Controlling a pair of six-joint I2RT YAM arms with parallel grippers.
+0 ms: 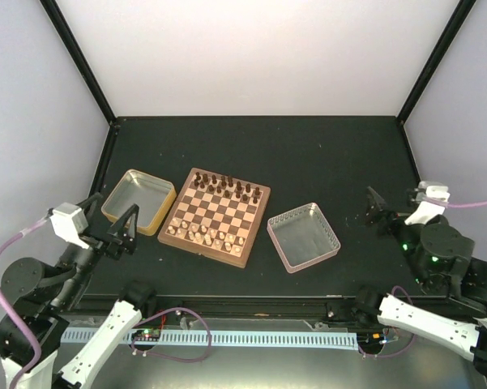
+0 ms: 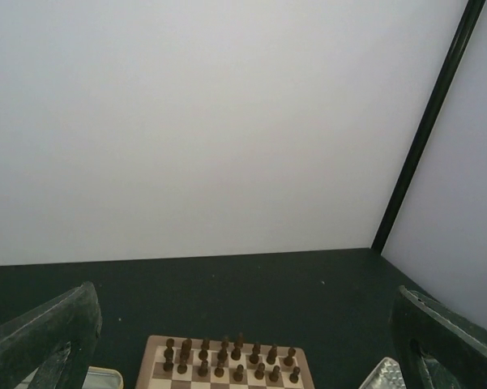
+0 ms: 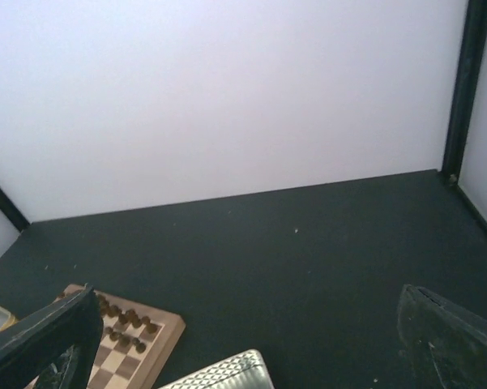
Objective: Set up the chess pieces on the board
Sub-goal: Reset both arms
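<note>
Chess pieces [image 1: 211, 237] of pale wood stand on the near rows of the board [image 1: 219, 212], at the middle of the worktop [image 1: 324, 162]. They look light, hard and easy to tip, so I would pinch one by its narrow body from above. Left hand [image 1: 113, 223] and right hand [image 1: 393, 209] are wide open, holding nothing.

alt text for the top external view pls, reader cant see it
A wooden chessboard sits mid-table, dark chessmen on its far rows and pale chess pieces on its near rows. A yellow-rimmed tin lies to its left, a silver tray to its right. The left claw and right claw hang open at either side, holding nothing.
</note>
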